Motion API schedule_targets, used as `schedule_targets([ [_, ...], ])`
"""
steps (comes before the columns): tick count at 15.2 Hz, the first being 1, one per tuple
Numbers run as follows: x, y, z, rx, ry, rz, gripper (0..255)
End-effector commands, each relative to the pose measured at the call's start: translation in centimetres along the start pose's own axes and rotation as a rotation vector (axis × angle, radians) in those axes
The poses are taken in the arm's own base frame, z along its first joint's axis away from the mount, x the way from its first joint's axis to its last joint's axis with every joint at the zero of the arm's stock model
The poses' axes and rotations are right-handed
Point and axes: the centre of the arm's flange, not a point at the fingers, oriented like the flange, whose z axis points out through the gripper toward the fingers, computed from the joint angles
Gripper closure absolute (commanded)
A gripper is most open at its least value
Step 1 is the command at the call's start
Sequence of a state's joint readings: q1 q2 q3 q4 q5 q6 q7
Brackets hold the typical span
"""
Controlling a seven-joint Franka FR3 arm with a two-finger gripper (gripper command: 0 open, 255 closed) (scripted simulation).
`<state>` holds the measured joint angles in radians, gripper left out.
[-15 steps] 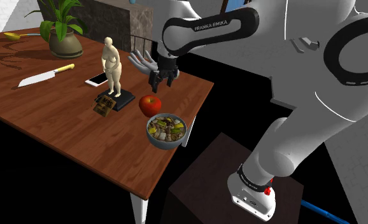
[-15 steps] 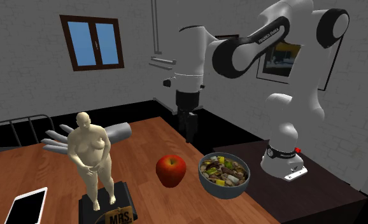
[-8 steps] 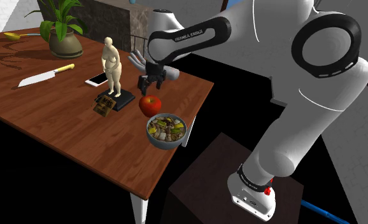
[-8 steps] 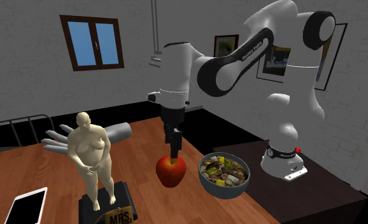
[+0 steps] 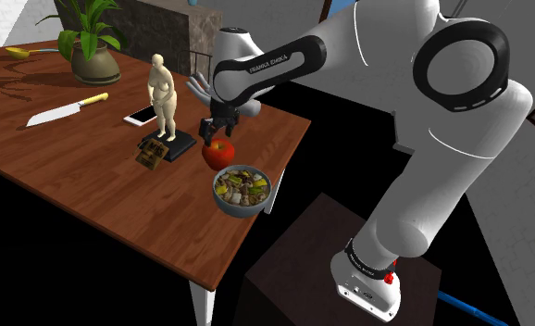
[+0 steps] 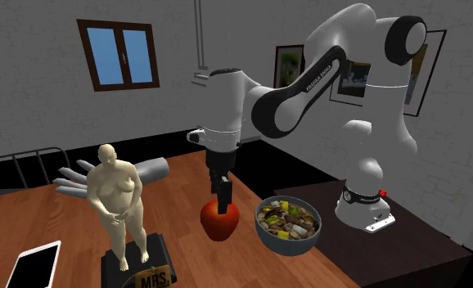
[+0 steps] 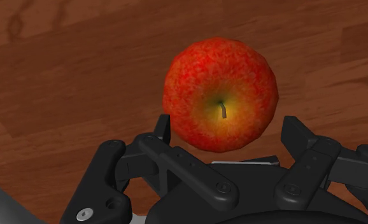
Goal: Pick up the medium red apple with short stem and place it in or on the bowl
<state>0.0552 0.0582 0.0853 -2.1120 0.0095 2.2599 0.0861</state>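
The gripper (image 7: 229, 130) hung spread directly over the red apple (image 7: 219, 95), fingers astride it but not yet clasping, stem pointing up at the palm, the apple resting near the table's (image 5: 118, 194) stand-side edge, just beside the bowl (image 5: 239, 209).

We see a worktop (image 7: 62, 76) of reddish-brown wood with plain grain and a soft sheen, an apple (image 7: 221, 89) with mottled, finely speckled matt red skin, matt black jaws, and a bowl (image 6: 272, 240) of smooth grey finish.
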Motion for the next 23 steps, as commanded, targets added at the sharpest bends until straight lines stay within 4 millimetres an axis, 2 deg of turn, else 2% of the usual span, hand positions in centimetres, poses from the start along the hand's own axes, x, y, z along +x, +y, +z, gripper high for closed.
schedule_targets([
  [1, 0.0, 0.0, 0.0, 0.000, 0.000, 0.000, 0],
  [4, 0.0, 0.0, 0.0, 0.000, 0.000, 0.000, 0],
  [5, 0.0, 0.0, 0.0, 0.000, 0.000, 0.000, 255],
  [14, 0.0, 0.0, 0.0, 0.000, 0.000, 0.000, 255],
  [23, 0.4, -0.1, -4.7, 0.000, 0.000, 0.000, 255],
])
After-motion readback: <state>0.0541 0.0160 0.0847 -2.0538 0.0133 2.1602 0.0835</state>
